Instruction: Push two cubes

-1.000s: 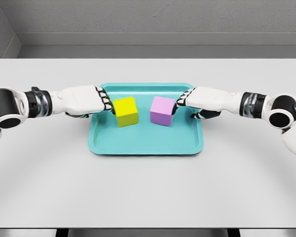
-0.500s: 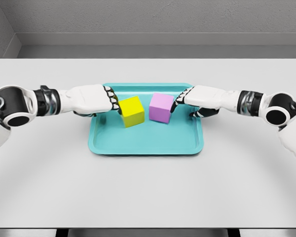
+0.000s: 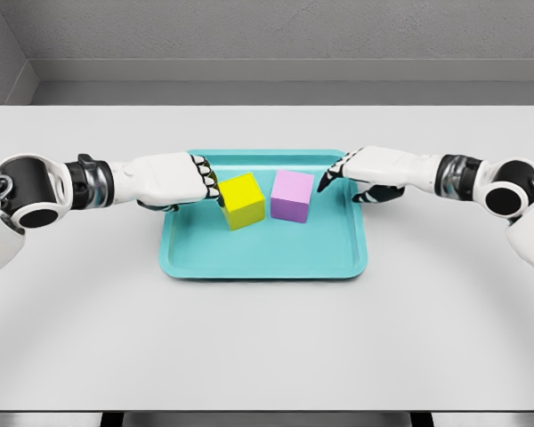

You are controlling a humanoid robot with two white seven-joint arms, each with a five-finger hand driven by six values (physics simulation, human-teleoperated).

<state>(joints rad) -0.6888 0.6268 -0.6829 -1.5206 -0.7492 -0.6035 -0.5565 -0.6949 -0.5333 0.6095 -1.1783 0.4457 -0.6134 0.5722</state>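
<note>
On the teal tray (image 3: 263, 262) we see a yellow cube (image 3: 242, 201) just beside a purple cube (image 3: 292, 196). Our left hand (image 3: 171, 179) touches the yellow one with extended fingers; our right hand (image 3: 374, 168) hovers near the purple, fingers extended, grasping nothing.

The left hand (image 3: 173, 178) has pushed the yellow cube (image 3: 242, 201) rightward, nearer the purple cube (image 3: 292, 196), while the right hand (image 3: 374, 169) has drawn back from the purple one.

One cube (image 3: 242, 201) was yellow, the other cube (image 3: 292, 196) lilac-pink. The tray (image 3: 265, 258) was plain turquoise, the tabletop (image 3: 267, 338) pale grey. Each robot hand (image 3: 171, 178) (image 3: 374, 169) was white with black fingertips.
</note>
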